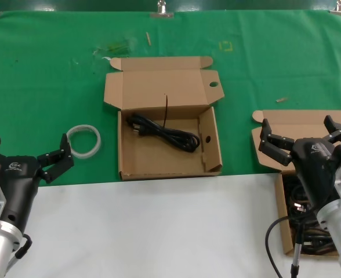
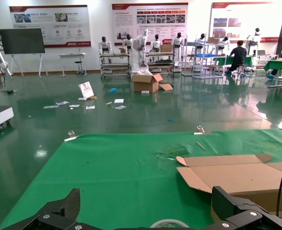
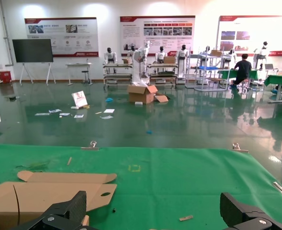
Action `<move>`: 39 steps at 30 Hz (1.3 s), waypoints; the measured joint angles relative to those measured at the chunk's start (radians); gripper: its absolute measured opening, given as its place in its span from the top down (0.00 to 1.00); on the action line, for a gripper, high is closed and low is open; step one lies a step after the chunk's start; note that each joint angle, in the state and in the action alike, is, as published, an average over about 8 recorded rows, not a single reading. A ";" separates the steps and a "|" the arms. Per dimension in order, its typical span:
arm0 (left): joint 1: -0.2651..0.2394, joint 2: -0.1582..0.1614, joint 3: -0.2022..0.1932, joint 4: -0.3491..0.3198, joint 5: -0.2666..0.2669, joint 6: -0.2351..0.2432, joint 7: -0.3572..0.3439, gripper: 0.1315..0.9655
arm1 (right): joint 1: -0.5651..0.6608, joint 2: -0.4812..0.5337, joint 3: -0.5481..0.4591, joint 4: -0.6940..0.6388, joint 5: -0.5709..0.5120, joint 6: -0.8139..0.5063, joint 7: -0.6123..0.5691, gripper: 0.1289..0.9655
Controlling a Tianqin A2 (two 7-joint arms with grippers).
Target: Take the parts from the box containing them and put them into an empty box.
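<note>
Power cord (image 1: 164, 132) lies in holed box (image 1: 169, 130), apart from both fingers.

A brown box with a holed lid tab (image 1: 169, 134) sits open at the table's centre, its lid folded back flat on the far side while its top is unobstructed, with one black power cord (image 1: 163, 131) lying across its floor. A white tape ring (image 1: 84, 141) lies just left of it, near the left gripper (image 1: 25, 157). The right gripper (image 1: 305, 141) hovers, fingers spread, over the second open box (image 1: 285, 231) at the right edge, partly blocking it from above; bare white table (image 1: 159, 226) lies between the arms.
</note>
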 joint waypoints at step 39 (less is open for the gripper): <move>0.000 0.000 0.000 0.000 0.000 0.000 0.000 0.00 | 0.000 0.000 0.000 0.000 0.000 0.000 0.000 0.00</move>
